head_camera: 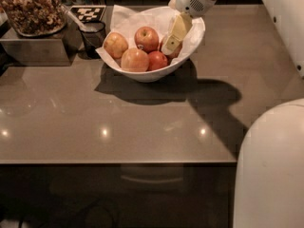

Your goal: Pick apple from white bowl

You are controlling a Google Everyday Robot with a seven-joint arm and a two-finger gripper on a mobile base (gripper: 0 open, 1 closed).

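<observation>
The white bowl (142, 74) stands at the back middle of the table, lined with crumpled white paper, with several apples in it. My gripper (171, 44) reaches down from the top into the right side of the bowl. It is right against a reddish apple (176, 52), which it mostly hides. A golden apple (115, 45) lies at the left, a deep red one (146, 38) at the back, an orange-red one (135, 60) at the front, and a small red one (157, 61) next to it.
A small dark cup (94, 34) stands left of the bowl. A metal box (33, 49) with a glass dish of dried bits (31, 8) is at the back left. My white arm (280, 23) and body (270, 170) fill the right side.
</observation>
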